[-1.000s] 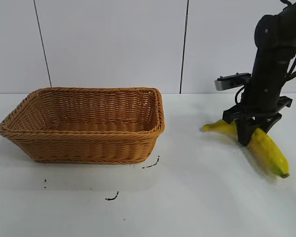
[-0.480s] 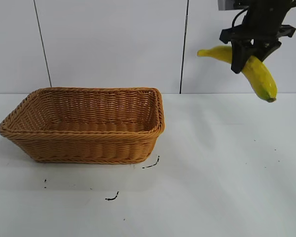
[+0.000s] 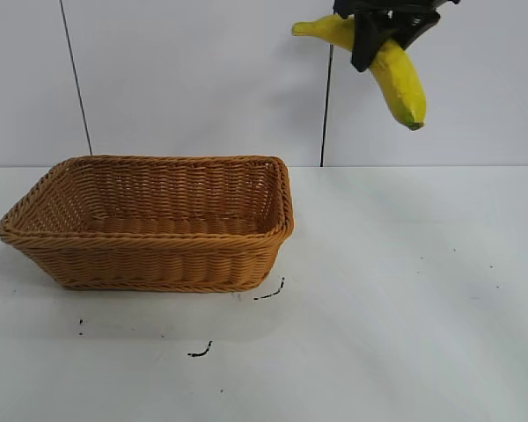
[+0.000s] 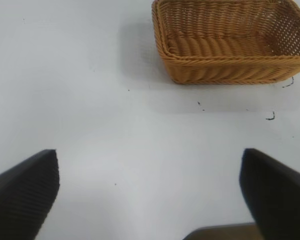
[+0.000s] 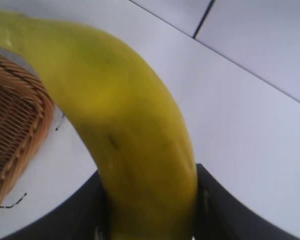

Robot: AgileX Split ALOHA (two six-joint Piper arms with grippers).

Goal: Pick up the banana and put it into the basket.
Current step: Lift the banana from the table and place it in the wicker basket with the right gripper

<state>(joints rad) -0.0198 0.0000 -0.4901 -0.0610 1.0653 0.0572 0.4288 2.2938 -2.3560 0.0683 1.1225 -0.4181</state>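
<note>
So, right gripper point(image 3: 380, 22) is up high at the top edge of the ext. view, pinching the banana point(image 3: 396, 70) across its middle. Jaws aren't fully shut, they're pressed onto the fruit's width, w/ one dark finger on each side in the right wrist view. Held mid-body prob. so it balances: stem end sticks out on the basket side of the pincer, dark-tipped end hangs below and to the far side, tilted down. Carried well above the table, likely to clear the braided rim on the way over.

Basket point(image 3: 150, 224) sits on the table point(image 3: 405, 299) far below the pincer and off to the side the stem points at; not under it yet. Banana touches nothing but the fingers. Judging by that, it's mid-transfer, drop not due.

Left gripper point(image 4: 149, 195) parked high over bare table, fingers spread wide, basket well ahead of it, nothing between them.
</note>
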